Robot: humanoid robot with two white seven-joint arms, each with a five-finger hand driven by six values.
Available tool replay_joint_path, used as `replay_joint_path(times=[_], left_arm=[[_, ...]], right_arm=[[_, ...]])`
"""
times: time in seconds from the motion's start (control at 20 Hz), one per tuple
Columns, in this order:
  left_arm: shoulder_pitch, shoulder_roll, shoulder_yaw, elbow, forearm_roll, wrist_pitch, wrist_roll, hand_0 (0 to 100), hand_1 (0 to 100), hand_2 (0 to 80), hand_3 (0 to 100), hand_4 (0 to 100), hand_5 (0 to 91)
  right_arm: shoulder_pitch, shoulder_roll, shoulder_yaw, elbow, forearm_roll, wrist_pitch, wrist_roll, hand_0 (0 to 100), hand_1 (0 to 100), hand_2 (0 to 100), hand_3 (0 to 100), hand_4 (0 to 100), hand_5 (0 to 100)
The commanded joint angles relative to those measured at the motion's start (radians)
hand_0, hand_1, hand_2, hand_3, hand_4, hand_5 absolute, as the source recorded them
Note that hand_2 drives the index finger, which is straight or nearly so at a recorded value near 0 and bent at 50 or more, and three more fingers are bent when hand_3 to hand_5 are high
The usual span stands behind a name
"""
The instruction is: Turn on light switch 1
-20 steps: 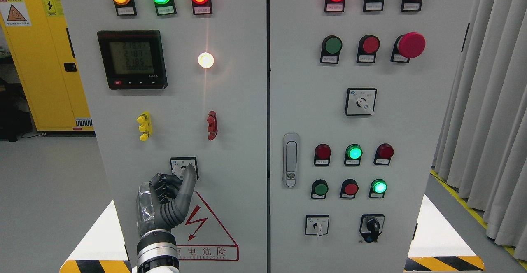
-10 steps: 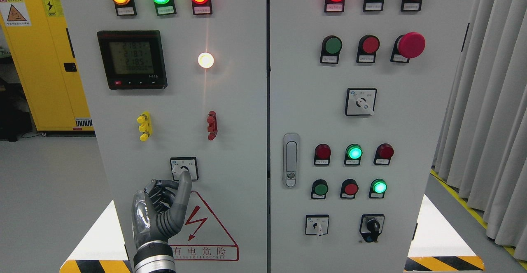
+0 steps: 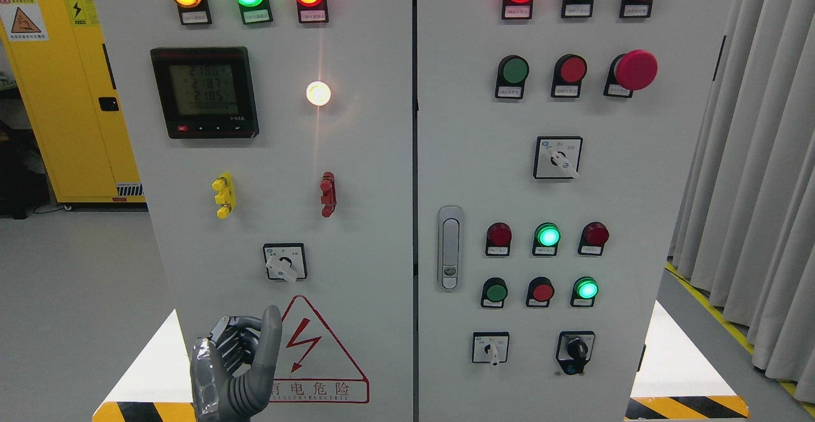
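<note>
Take the rotary switch [image 3: 284, 262] as your landmark. Directly below it the flat panel face is bare down to the red warning triangle [image 3: 316, 352], a flat sticker. Your left hand [image 3: 235, 371] sits low and left of the switch, well apart from it, fingers curled with the thumb up. Above the switch, the yellow terminal [image 3: 223, 195] and red terminal [image 3: 327, 193] protrude. Far right of it, the door handle [image 3: 450, 247] sticks out

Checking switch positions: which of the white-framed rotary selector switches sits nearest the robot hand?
The rotary switch on the left door, just above the warning triangle. The left robot hand is right below it; the others are on the right door.
</note>
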Motion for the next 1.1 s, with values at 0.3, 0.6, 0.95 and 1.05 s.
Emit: replay_joint_path(times=[0.3, 0.6, 0.95, 1.05], left_arm=[[0.385, 0.082, 0.116, 0.227, 0.228, -0.250, -0.165, 7, 36, 60.7, 97, 95, 84.6], [0.416, 0.095, 0.219, 0.710, 0.243, -0.410, -0.286, 6, 32, 52.0, 89, 86, 69.6], [0.410, 0.094, 0.212, 1.249, 0.254, -0.443, -0.515, 5, 40, 30.5, 64, 64, 37.8], [0.400, 0.091, 0.208, 1.359, 0.254, -0.441, -0.539, 18, 43, 17.3, 43, 47, 12.1]], right_arm=[[0.000, 0.000, 0.000, 0.000, -0.029, 0.001, 0.001, 0, 50, 4, 0, 0, 0], [0.000, 0.000, 0.000, 0.000, -0.029, 0.001, -0.001, 0, 50, 4, 0, 0, 0], [0.000, 0.000, 0.000, 0.000, -0.029, 0.001, 0.001, 0, 50, 4, 0, 0, 0], [0.000, 0.000, 0.000, 0.000, -0.029, 0.001, 0.001, 0, 50, 4, 0, 0, 0]])
